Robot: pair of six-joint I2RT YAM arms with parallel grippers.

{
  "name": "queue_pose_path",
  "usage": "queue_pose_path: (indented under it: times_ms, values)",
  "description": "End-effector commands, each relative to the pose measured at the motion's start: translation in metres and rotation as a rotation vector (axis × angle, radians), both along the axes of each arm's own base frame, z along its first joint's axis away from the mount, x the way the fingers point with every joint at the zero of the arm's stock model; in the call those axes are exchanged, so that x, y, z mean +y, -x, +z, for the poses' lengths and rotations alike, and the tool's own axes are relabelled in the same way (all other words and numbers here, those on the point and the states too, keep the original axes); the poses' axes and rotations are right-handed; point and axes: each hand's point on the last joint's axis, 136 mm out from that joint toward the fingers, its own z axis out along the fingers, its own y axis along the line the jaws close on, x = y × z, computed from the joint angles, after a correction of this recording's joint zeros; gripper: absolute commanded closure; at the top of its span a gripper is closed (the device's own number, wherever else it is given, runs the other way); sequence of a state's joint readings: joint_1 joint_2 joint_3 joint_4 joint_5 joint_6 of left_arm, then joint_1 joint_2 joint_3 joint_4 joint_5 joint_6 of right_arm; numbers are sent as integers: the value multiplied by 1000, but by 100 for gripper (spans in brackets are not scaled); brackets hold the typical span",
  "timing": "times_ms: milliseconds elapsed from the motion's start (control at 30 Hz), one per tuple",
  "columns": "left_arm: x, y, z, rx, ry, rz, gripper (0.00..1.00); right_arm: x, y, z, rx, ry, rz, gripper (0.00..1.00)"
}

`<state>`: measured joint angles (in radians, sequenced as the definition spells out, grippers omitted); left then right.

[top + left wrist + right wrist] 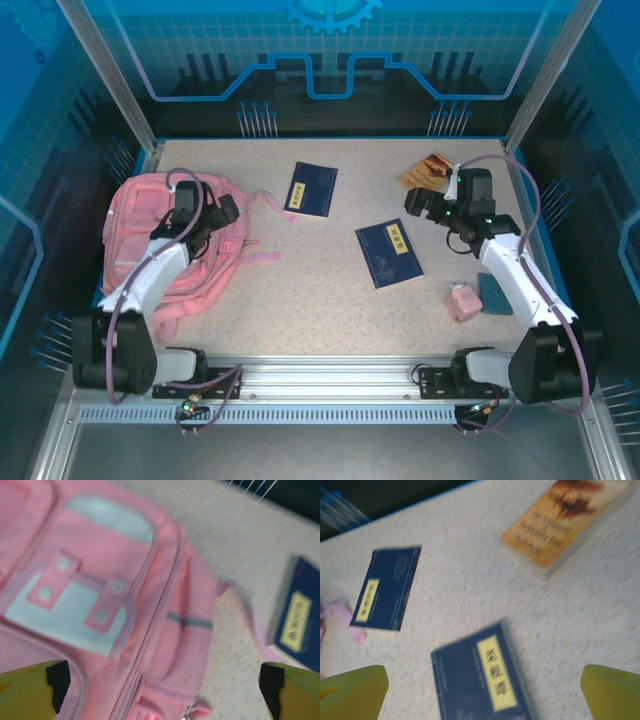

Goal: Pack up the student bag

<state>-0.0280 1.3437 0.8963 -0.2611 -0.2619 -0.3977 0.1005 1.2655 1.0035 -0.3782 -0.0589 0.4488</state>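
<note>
Flat on the table, the pink student bag (150,240) lies zipped shut.

We log the student bag (128,228) lying flat on the left part of the table (300,300), close to its left edge, front face up. It is soft pink fabric, slumped rather than upright. Pink straps trail off its right side onto the table, and more pink webbing bunches at its near end. In the left wrist view we note stacked front pockets, pale panels crossed by two pink tabs with round studs, and a grey stripe across a textured side pocket. Blur hides the zip state.
</note>
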Motion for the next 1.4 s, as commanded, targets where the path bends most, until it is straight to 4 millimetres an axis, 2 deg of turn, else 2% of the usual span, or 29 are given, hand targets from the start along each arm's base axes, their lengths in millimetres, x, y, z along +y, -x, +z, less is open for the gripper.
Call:
queue_pose_path:
  times_ms: [0,167,300,467,567,767,900,1167,1367]
  values:
    - [4,11,-32,184,47,72,1,38,12,-4,70,-95,102,0]
    - [13,-2,-54,306,18,120,1,80,17,-17,117,-131,216,0]
    - [20,-2,-75,406,21,166,1,106,21,-28,156,-124,272,0]
    - [0,8,-108,491,123,136,1,119,21,-40,193,-119,285,0]
    - [-29,10,-119,510,178,59,1,120,22,-47,218,-117,277,0]
    - [-109,16,-133,552,210,-103,1,118,23,-56,247,-113,254,0]
    - [-162,25,-137,556,266,-168,1,108,25,-60,259,-67,221,0]
    - [-270,38,-126,534,409,-367,2,86,29,-62,265,11,167,0]
    - [-327,26,-108,503,466,-506,3,70,31,-62,256,34,116,0]
